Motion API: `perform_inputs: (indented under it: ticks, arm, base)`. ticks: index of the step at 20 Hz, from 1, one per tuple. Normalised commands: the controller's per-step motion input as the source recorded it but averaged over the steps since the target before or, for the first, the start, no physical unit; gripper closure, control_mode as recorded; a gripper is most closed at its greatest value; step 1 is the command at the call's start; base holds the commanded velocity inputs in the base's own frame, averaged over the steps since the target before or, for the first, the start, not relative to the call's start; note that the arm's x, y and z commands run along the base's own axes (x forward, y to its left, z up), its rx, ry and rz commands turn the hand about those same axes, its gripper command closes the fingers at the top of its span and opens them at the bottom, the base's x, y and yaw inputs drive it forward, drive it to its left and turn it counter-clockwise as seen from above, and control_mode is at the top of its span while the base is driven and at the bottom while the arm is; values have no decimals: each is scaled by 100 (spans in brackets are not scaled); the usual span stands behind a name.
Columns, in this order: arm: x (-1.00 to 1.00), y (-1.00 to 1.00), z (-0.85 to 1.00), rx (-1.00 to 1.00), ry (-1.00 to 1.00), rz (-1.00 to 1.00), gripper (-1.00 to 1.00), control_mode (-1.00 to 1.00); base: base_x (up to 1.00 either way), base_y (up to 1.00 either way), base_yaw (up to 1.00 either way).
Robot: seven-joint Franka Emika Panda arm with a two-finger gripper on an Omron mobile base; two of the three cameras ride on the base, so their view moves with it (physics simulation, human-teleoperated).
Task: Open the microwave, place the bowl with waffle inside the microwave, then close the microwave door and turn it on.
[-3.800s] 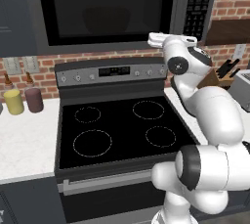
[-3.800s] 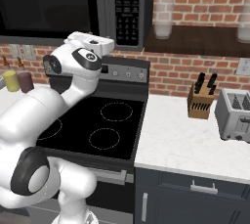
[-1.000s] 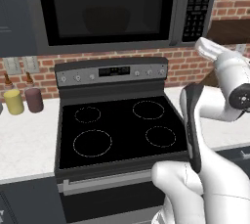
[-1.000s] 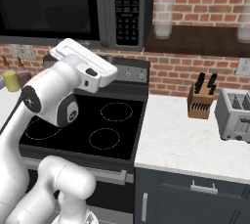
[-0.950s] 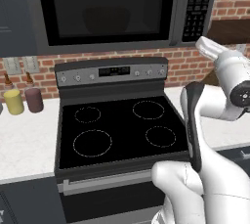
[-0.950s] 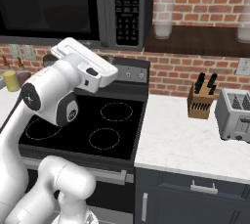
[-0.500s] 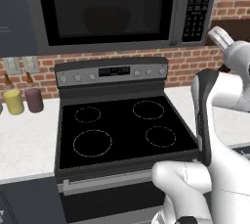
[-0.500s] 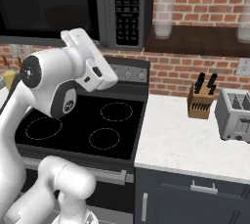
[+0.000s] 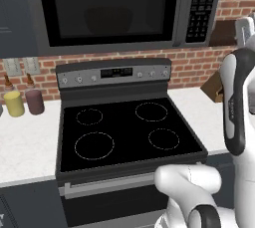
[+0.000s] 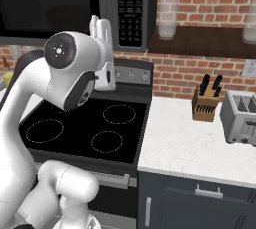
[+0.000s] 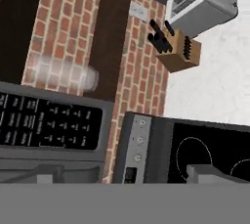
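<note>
The microwave hangs above the stove, a dark grey box with its keypad at the right. Its microwave door is closed, with only a dim rounded shape behind the black glass. The bowl is dimly visible behind the glass. My gripper is raised in front of the microwave's right end, just left of the keypad. It is open and holds nothing. In the hand view, the gripper has its tips far apart, and the keypad lies at the left.
The black four-ring stove sits below the microwave. A yellow canister and a maroon canister stand on the left counter. A knife block and a toaster are on the right counter, with glass jars on a shelf above.
The arm has swung upward, so the hand has risen from the microwave's lower edge to beside the microwave's keypad. The jaws stayed open.
</note>
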Motion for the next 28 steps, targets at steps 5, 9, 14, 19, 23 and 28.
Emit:
perform_inputs:
  ticks: [5,9,14,19,23,28]
  arm:
    - [-2,5,-1,49,-9,7,-100,-100]
    - [-1,14,0,26,-13,4,-100,-100]
    - [5,21,-1,1,0,0,-100,-100]
    - [0,22,-2,0,-1,0,-100,-100]
    - [0,0,0,0,-8,0,-100,-100]
    - [0,0,0,0,-2,0,-100,-100]
  base:
    - [0,0,0]
    - [0,0,0]
    - [0,0,0]
    - [0,0,0]
    - [0,0,0]
    - [0,0,0]
